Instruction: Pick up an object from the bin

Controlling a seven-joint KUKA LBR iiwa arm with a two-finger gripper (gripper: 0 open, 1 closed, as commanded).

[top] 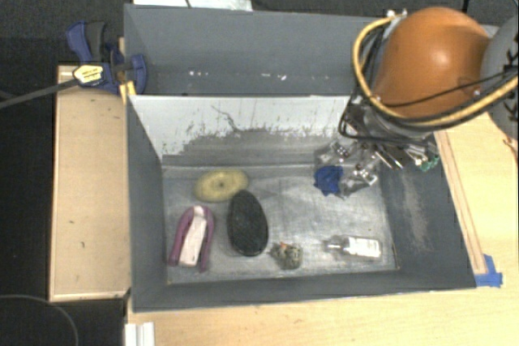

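My gripper [347,176] hangs in the right part of the bin, under the orange dome of the wrist. Its metal fingers are shut on a small, crumpled blue thing [327,181], which sticks out to their left, above the bin floor. Below it, near the front wall, a small clear bottle with a white label [355,246] lies on its side. A little grey-green lump [286,254] rests to the left of that bottle.
A black oval thing [247,223] lies at the middle of the floor, with a yellow round ring-shaped thing [220,185] just behind it. A pink and purple thing [192,237] lies by the left wall. The arm comes in over the right rim.
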